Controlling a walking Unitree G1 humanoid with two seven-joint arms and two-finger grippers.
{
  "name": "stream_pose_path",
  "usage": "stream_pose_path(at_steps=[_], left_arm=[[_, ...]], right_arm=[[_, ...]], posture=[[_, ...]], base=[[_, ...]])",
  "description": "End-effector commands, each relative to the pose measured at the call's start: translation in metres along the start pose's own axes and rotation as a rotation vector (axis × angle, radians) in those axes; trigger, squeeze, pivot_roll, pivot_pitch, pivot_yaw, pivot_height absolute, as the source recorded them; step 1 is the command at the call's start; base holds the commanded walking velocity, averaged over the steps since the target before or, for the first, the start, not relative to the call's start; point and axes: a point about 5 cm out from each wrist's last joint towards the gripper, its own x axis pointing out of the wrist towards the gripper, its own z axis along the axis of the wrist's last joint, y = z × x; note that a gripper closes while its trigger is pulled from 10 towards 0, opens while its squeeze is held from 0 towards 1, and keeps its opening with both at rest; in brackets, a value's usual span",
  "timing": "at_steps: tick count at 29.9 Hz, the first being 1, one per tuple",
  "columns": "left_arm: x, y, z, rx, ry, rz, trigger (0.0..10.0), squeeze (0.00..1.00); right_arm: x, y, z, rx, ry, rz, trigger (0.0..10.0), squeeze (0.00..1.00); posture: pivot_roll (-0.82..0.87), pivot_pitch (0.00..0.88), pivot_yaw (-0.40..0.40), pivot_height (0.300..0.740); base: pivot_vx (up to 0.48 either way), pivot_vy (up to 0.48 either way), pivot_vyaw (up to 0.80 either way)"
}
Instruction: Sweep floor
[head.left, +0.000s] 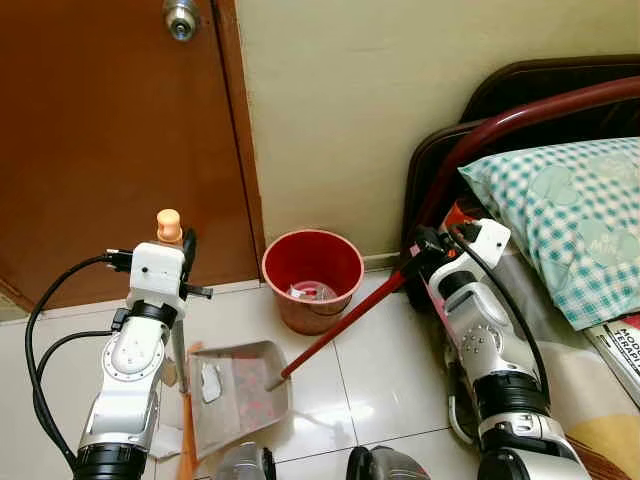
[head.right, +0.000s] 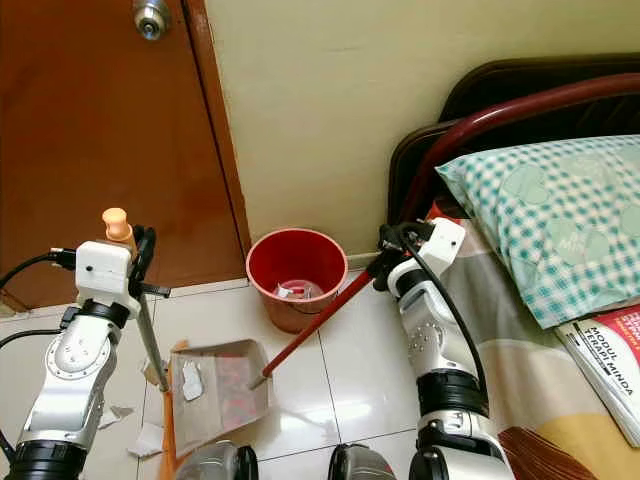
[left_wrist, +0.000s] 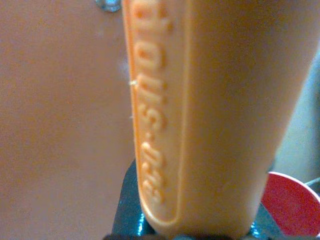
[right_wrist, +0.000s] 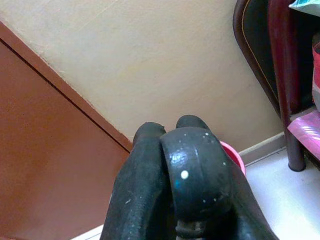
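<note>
A grey dustpan (head.left: 240, 385) with the broom's orange bristles beside it lies on the white tiles, holding a paper scrap (head.left: 211, 381) and small red bits. The broom's upright rod ends in an orange grip (head.left: 169, 225), seen close up as the orange handle (left_wrist: 210, 115). My left gripper (head.left: 185, 255) is shut on that grip. My right gripper (head.left: 420, 250) is shut on the dustpan's red handle, which slants down to the pan's back edge. In the right wrist view the black fingers (right_wrist: 195, 165) are pressed together. A red bucket (head.left: 300, 315) with scraps inside stands against the wall just beyond the dustpan.
A brown door (head.left: 100, 140) with a metal knob (head.left: 181, 17) is at the left. On the right is a bed with a dark red frame (head.left: 520, 115), a checkered pillow (head.left: 570, 210) and a book (head.left: 625, 345). Paper scraps (head.right: 148, 438) lie left of the dustpan.
</note>
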Motion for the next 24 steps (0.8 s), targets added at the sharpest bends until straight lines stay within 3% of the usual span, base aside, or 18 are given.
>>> stream_pose_path(at_steps=[1, 9, 11, 14, 24], left_arm=[[0.001, 0.0, 0.003, -0.009, -0.029, 0.014, 10.0, 0.0], [0.004, 0.0, 0.005, -0.009, -0.035, 0.016, 10.0, 0.0], [0.003, 0.001, 0.004, -0.003, -0.033, 0.022, 10.0, 0.0], [0.001, 0.008, -0.001, 0.05, -0.006, 0.082, 10.0, 0.0], [0.001, 0.031, -0.004, 0.094, 0.02, 0.231, 10.0, 0.0]], right_arm=[[0.003, 0.01, 0.003, 0.066, -0.014, 0.059, 10.0, 0.0], [0.001, 0.009, -0.008, 0.032, 0.007, 0.013, 10.0, 0.0], [0.002, 0.01, -0.007, -0.051, -0.025, -0.011, 10.0, 0.0], [0.004, 0.022, 0.003, -0.11, -0.071, 0.03, 10.0, 0.0], [0.02, 0.045, 0.046, -0.16, -0.22, 0.07, 10.0, 0.0]], posture=[[0.02, 0.034, -0.028, 0.74], [0.03, 0.027, -0.03, 0.74], [0.03, 0.025, -0.031, 0.74], [0.03, 0.023, -0.03, 0.74], [0.03, 0.021, -0.031, 0.74]], base=[[0.0, 0.0, 0.0], [0.0, 0.0, 0.0], [0.0, 0.0, 0.0], [0.0, 0.0, 0.0], [0.0, 0.0, 0.0]])
